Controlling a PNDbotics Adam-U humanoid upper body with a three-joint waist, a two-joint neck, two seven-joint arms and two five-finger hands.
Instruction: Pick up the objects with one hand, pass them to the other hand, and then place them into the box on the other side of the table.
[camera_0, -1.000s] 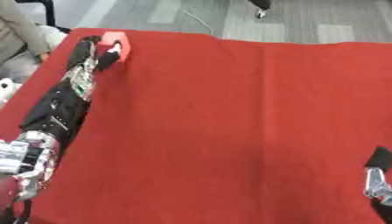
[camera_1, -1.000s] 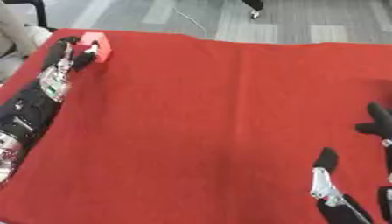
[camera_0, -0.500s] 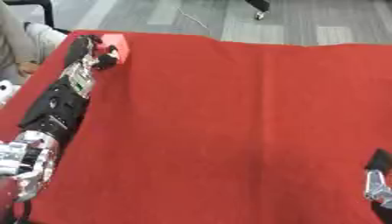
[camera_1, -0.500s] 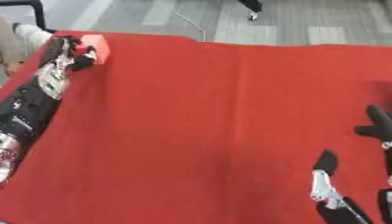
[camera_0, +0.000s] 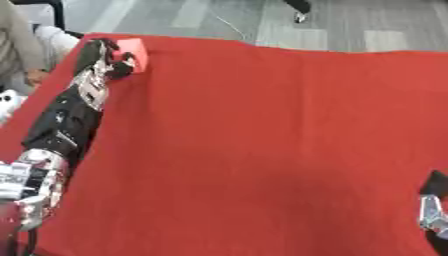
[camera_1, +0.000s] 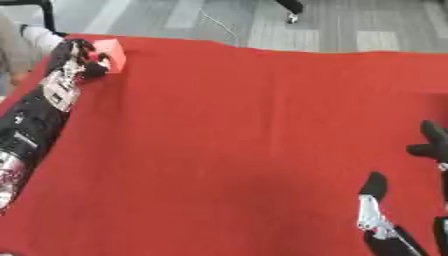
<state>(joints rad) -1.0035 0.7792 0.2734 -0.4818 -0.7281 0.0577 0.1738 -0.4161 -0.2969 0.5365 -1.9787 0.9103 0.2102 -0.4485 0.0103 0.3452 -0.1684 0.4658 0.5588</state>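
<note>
A pink-red block (camera_0: 131, 50) sits at the far left corner of the red table (camera_0: 262, 130). My left arm stretches along the table's left edge, and my left hand (camera_0: 103, 64) lies against the block's near left side with its fingers curled round it. My right hand (camera_1: 378, 220) hovers at the lower right corner, fingers straight and pointing up, holding nothing. No box shows in either view.
The table's left edge runs close beside my left arm. A person's light sleeve (camera_0: 22, 45) shows just beyond that edge, with a white thing (camera_0: 7, 100) below it. Grey floor (camera_0: 350, 25) with a thin cable lies past the far edge.
</note>
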